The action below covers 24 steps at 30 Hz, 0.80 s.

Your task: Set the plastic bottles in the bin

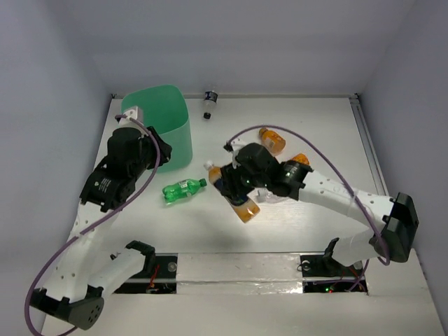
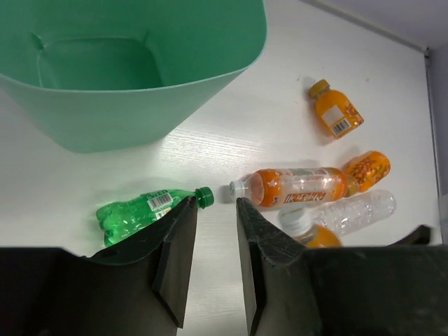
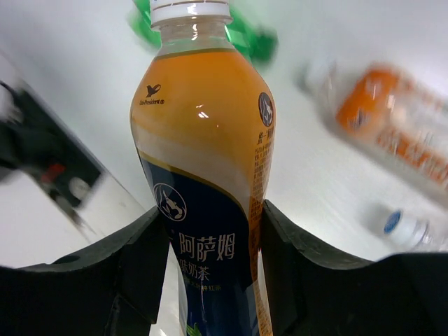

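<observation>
The mint-green bin (image 1: pixel 164 115) stands at the far left; its inside (image 2: pixel 98 63) looks empty. My left gripper (image 1: pixel 161 150) hovers beside it, open and empty (image 2: pixel 215 210). A green bottle (image 1: pixel 183 189) lies in front of the bin, just under the left finger (image 2: pixel 140 210). My right gripper (image 1: pixel 234 182) is shut on an orange bottle with a dark blue label (image 3: pixel 206 161), which sticks out toward the near side (image 1: pixel 243 204). More orange bottles (image 1: pixel 271 138) (image 2: pixel 297 185) and a clear bottle (image 2: pixel 353 213) lie mid-table. A small clear bottle with a dark cap (image 1: pixel 209 103) lies at the back.
White tabletop inside pale walls. The right arm (image 1: pixel 329 192) stretches across the bottle cluster from the right. A small orange bottle (image 2: pixel 336 112) lies apart from the cluster. A metal strip with dark slots (image 1: pixel 231 269) runs along the near edge.
</observation>
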Each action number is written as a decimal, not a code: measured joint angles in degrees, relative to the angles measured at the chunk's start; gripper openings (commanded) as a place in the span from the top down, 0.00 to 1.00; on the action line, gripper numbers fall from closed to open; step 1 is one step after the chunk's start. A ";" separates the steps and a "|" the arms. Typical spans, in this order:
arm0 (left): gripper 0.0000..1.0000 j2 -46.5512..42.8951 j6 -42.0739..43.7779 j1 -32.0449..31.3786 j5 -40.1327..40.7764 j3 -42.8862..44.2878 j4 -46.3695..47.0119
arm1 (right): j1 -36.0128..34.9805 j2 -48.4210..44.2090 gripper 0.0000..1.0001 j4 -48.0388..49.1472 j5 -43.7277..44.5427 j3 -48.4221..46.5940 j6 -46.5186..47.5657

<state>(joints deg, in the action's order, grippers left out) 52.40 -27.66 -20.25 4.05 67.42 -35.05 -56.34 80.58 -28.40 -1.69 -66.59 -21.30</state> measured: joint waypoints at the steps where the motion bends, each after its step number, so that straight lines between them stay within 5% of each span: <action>1: 0.72 -0.96 -0.28 0.00 0.57 0.00 0.07 | 0.00 0.09 0.60 -0.81 0.44 -3.41 0.15; 9: 0.60 -5.03 -3.06 0.02 2.49 -5.27 -0.35 | 2.10 11.61 0.60 4.44 4.83 -39.91 0.46; 17: 0.55 -12.50 -8.52 0.02 -1.51 -16.35 -1.88 | 5.38 35.23 0.58 16.83 7.74 -69.02 -6.12; 20: 0.55 -14.49 -10.08 0.02 -4.02 -19.23 -1.57 | 6.01 44.44 0.52 20.22 8.98 -76.24 -9.46; 24: 0.49 -16.70 -10.99 0.02 -6.38 -23.96 -1.84 | 6.19 54.29 0.24 23.23 11.41 -82.34 -13.09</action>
<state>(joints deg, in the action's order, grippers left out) 35.70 -38.65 -20.23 -2.33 43.46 -36.88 -50.15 134.87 -5.17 9.72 -148.92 -34.39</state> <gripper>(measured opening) 0.473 0.640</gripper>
